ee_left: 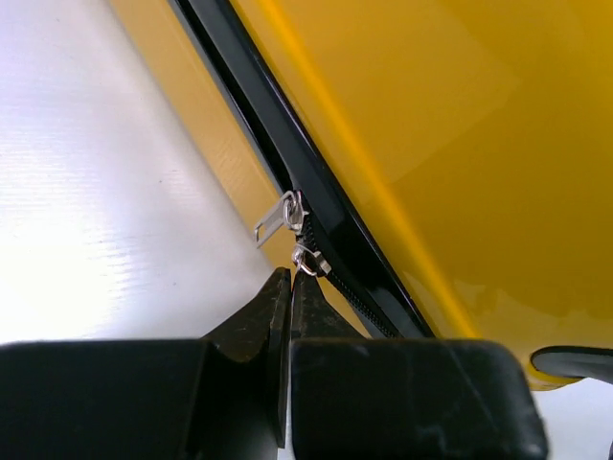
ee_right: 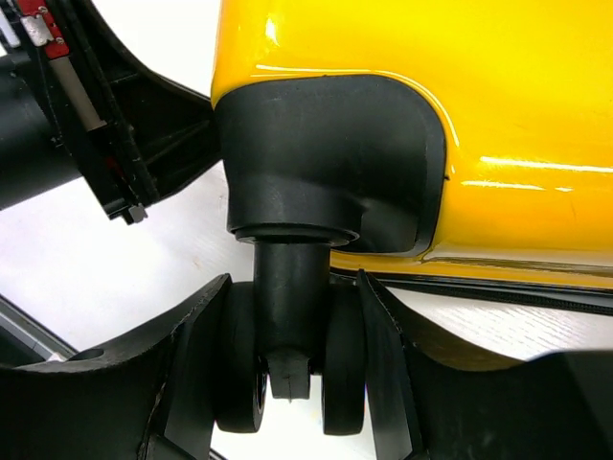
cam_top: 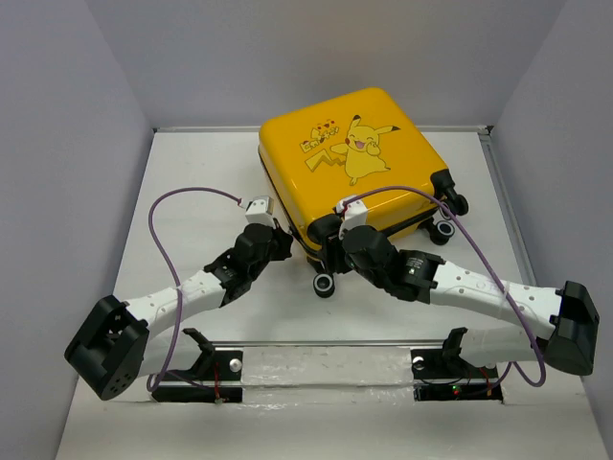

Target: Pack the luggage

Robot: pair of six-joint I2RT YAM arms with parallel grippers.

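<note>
The luggage (cam_top: 350,163), a glossy yellow suitcase with a Pikachu cartoon, lies flat and closed at the back middle of the table. My left gripper (cam_top: 283,240) is at its near-left edge. In the left wrist view the gripper (ee_left: 290,280) is shut, its tips pinching the tab of a silver zipper pull (ee_left: 308,259) on the black zip line of the luggage (ee_left: 460,144). A second pull (ee_left: 278,218) hangs free just above. My right gripper (cam_top: 332,249) is shut on a black double wheel (ee_right: 287,364) under the corner of the luggage (ee_right: 431,86), one finger on each side.
Three other black wheels show: one (cam_top: 326,285) just in front of the grippers, two (cam_top: 448,218) at the right end. The white table (cam_top: 192,172) is bounded by grey walls. My left arm's wrist (ee_right: 57,105) is close beside the right gripper.
</note>
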